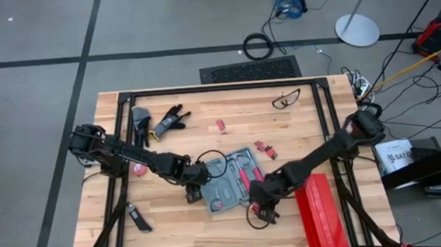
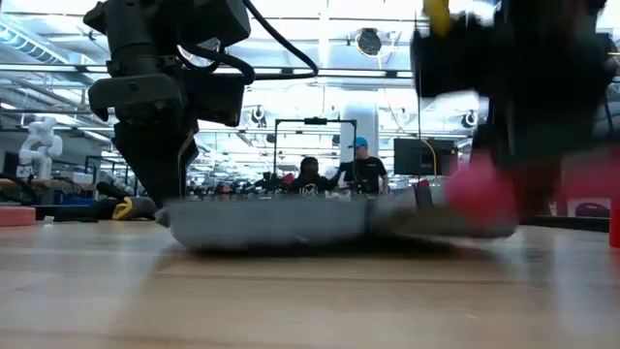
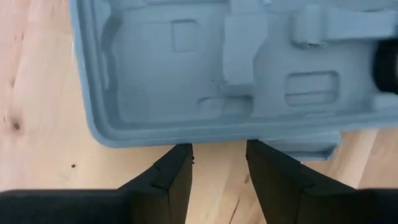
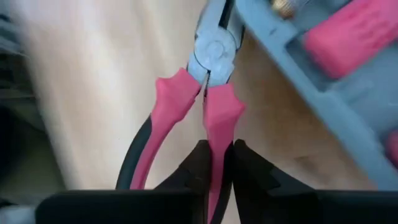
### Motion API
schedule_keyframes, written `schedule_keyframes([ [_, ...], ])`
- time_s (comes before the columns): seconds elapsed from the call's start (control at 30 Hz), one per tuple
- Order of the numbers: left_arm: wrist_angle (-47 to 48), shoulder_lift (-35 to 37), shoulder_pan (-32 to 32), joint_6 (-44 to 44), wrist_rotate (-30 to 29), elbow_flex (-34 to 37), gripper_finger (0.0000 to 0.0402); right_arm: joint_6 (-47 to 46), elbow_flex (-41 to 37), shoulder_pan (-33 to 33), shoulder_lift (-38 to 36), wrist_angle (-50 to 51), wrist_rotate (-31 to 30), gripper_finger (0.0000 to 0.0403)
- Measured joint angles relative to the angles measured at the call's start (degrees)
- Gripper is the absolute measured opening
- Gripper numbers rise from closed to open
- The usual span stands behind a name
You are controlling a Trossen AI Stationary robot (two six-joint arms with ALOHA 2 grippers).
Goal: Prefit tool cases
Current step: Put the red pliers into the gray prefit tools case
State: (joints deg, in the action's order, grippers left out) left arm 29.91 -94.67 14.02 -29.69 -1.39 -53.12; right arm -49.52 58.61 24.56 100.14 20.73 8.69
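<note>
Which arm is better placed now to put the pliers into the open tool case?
The right. The right gripper is shut on one pink handle of the pliers, just beside the tool case. The left gripper is open and empty at the case's edge.

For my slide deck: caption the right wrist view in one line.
Right gripper shut on one pink handle of the pliers, beside the blue-grey tool case on the wooden table.

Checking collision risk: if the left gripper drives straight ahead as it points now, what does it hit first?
Most likely the near rim of the tool case: the left gripper, fingers open, points at that edge from just short of it. Whether it already touches is unclear.
</note>
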Motion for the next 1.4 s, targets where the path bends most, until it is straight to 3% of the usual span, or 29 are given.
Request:
schedule_keyframes([
  [0.1,-1.2,0.0,0.0,0.2,-0.4,0.0,0.0157,-6.3,1.6,1.7,-3.3,-1.3,-3.5,0.0033],
  [0.2,-6.3,-0.1,0.0,0.5,-1.4,-0.1,0.0157,-9.6,3.9,0.9,-3.9,-2.0,-9.0,0.0002],
  [0.53,-9.9,-0.1,0.3,4.3,-2.2,-0.1,0.0157,-13.1,5.7,0.0,-3.4,-0.8,-19.3,0.0004],
  [0.9,-9.7,0.4,1.8,9.7,-4.4,0.0,0.0157,-5.8,5.7,8.9,-2.9,2.5,-19.4,0.0001],
  [1.2,-9.5,8.0,3.1,15.5,-13.5,-1.3,0.0157,-15.8,5.7,13.2,2.8,-1.4,-9.0,0.0087],
  [1.4,-9.9,13.6,4.9,18.2,-22.2,-1.8,0.0157,-19.7,5.7,16.6,2.9,-3.1,-9.0,0.0148],
])
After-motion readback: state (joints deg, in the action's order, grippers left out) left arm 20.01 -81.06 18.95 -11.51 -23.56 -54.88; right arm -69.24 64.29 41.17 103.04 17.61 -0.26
